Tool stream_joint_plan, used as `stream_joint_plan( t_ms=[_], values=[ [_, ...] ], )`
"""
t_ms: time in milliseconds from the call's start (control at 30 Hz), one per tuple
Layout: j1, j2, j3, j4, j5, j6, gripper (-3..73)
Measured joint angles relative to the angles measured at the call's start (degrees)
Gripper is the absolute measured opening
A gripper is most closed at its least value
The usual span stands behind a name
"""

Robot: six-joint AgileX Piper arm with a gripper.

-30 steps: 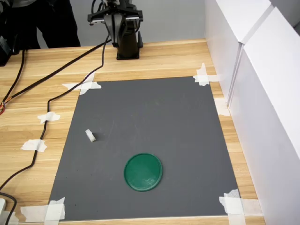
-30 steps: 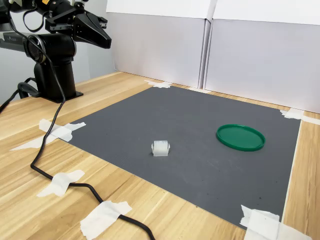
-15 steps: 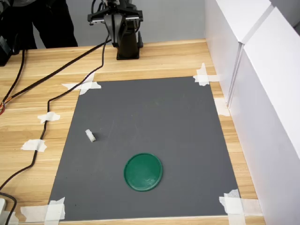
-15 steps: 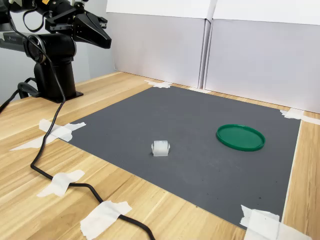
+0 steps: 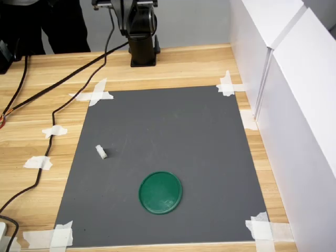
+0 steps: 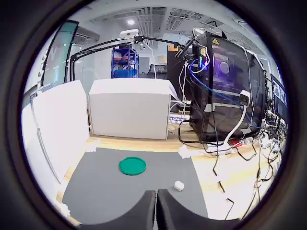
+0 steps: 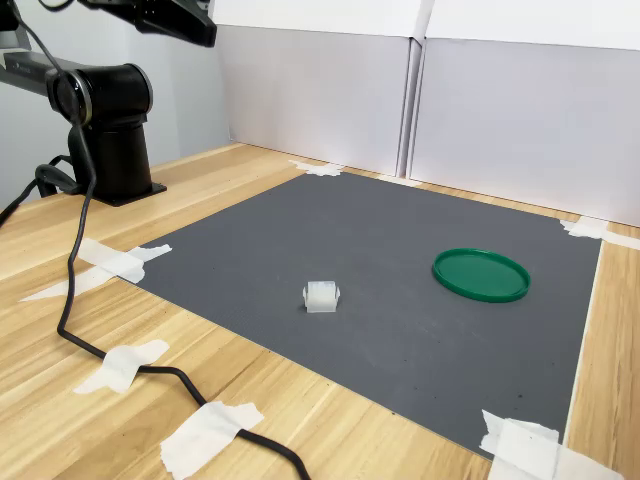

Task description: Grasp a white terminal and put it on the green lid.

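A wooden table (image 5: 173,65) fills both exterior views, and a dark grey mat (image 5: 168,136) is taped flat on it with white tape pieces (image 5: 94,95) at the corners. White panels (image 7: 480,110) close off the upper right of the second exterior view. The arm's black base (image 5: 142,39) stands at the upper centre of the first exterior view, beyond the mat's far edge, with a black cable (image 5: 47,126) trailing down the left side of the frame.

The green lid (image 5: 160,192) lies flat on the mat, low and centre in the first exterior view, with nothing on it. The white terminal (image 5: 101,152) rests on the mat at centre left of that frame, well apart from the lid; in the second exterior view the terminal (image 7: 321,297) sits at centre, the lid (image 7: 480,274) to its right.

In the wrist view the gripper (image 6: 156,211) appears at the lower centre, its two fingers pressed together and holding nothing, high above the mat.

The step in hand looks like the very start: the approach to the terminal, with no grasp made. The next move likely calls for spreading the fingers, travelling out over the mat, and descending squarely over the small block, which will demand precise alignment
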Motion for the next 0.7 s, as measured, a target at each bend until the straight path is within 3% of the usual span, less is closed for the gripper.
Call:
stream_joint_plan(
  t_ms=[300,533,700],
  values=[
    [0.0,17.3,-17.3,-1.1,13.5,-0.3,-1.6],
    [0.0,27.1,-23.6,-3.5,24.5,-8.4,-1.2],
    [-0.1,31.8,-25.5,-2.9,29.1,-12.8,4.7]
  ],
)
